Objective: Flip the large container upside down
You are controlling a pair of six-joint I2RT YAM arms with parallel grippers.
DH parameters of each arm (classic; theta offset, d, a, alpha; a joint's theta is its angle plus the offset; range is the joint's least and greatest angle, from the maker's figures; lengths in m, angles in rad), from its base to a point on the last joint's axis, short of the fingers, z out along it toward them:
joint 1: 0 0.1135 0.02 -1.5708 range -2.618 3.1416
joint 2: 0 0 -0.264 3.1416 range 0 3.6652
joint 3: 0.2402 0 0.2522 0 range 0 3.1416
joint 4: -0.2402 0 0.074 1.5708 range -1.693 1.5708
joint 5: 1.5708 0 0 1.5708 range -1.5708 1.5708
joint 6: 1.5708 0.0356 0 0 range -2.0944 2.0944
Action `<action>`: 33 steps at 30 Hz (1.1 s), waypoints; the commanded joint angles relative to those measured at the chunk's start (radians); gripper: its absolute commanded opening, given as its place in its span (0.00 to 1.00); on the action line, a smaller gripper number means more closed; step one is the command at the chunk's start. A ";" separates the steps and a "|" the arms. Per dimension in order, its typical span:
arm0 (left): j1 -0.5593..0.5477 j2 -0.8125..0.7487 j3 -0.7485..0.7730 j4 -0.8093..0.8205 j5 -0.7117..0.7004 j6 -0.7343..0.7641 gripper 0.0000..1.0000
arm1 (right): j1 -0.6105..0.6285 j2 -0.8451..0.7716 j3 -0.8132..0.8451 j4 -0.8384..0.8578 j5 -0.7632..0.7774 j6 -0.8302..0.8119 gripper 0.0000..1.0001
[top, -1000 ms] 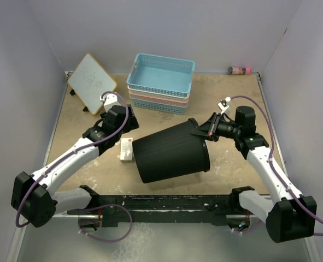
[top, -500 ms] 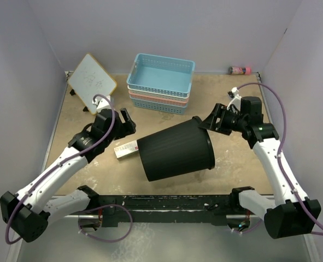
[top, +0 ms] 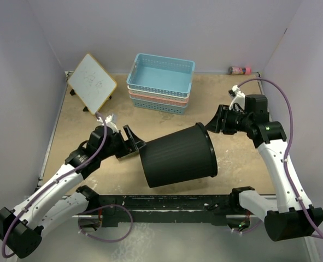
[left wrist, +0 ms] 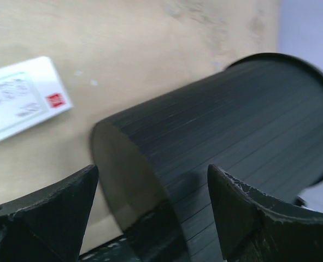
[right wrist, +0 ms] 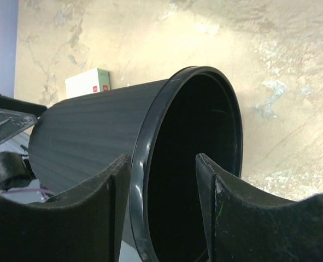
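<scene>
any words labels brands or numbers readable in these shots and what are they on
Nothing can be read.
white box: red square logo and lines of print, too blurred to read.
whiteboard: faint marker scribbles, illegible.
small bottle: label too small to read.
black wastebasket: no text visible.

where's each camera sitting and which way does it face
Top: above, behind the arms, looking down at the bin on its side; both arms, left hand and right hand show.
Left wrist: on left arm, facing the bin's closed base; its fingers show.
Right wrist: on right arm, facing the bin's open mouth; its fingers show.
Wrist views share the bin and a white box.
</scene>
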 commanded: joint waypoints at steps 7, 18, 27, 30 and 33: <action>-0.026 0.014 -0.096 0.388 0.266 -0.223 0.78 | 0.010 -0.059 -0.118 -0.052 -0.101 -0.042 0.23; -0.049 0.141 -0.016 0.548 0.232 -0.223 0.78 | 0.010 -0.046 -0.108 0.041 -0.105 0.013 0.21; -0.047 0.262 0.274 0.528 0.141 -0.097 0.78 | 0.010 -0.005 -0.112 0.132 -0.067 0.069 0.23; -0.048 0.300 0.370 0.477 0.126 -0.052 0.78 | 0.010 -0.008 -0.135 0.170 -0.061 0.100 0.23; -0.048 0.343 0.456 0.455 0.129 -0.006 0.78 | 0.010 -0.013 -0.164 0.222 -0.052 0.140 0.23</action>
